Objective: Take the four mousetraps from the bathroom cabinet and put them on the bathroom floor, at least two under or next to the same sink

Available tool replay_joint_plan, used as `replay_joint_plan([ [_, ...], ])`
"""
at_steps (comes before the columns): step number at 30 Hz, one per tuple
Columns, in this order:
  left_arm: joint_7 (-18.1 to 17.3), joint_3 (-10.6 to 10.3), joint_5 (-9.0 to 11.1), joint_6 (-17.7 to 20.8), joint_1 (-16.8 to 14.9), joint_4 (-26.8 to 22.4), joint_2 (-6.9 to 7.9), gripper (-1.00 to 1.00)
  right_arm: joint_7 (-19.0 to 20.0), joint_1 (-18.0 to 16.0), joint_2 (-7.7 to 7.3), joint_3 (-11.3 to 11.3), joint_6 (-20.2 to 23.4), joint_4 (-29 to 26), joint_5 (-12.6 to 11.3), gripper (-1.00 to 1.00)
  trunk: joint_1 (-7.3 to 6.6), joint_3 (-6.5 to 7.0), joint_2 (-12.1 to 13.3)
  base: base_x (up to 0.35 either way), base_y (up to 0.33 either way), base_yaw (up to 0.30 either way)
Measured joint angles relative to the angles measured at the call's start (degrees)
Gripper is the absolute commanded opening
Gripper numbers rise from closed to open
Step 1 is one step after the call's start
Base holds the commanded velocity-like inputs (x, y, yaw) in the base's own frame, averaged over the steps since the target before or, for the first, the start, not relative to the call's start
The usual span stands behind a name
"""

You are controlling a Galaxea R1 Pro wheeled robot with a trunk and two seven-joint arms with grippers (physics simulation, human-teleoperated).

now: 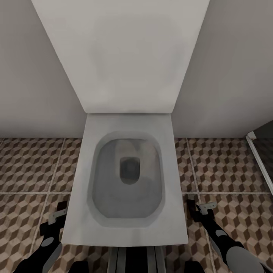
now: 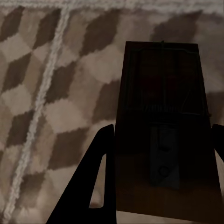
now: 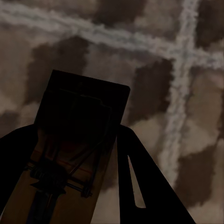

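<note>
1. The left arm (image 1: pixel 47 242) is black with a light grey oval panel on its upper side and a small pale grey plate near the wrist.
2. The right arm (image 1: pixel 223 242) matches it: black casing, a grey rounded shell lower down, and a pale grey bracket (with what look like two tiny screw holes).
3. The fingers (image 2: pixel 86 182) of the left gripper are flat, black, tapering blades.
4. The right gripper's fingers (image 3: pixel 140 182) look the same, black with a narrow slot.
</note>
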Motion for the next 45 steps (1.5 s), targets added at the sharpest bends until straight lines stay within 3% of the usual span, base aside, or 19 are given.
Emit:
replay_joint_plan([
  [45, 0.2, -0.2, 0.0, 0.2, 0.0, 0.0, -0.46, -1.0, 0.7, 0.0, 0.0, 0.0, 0.0, 0.1, 0.0, -1.0, 0.03, -0.21, 0.0, 0.0, 0.0, 0.0],
])
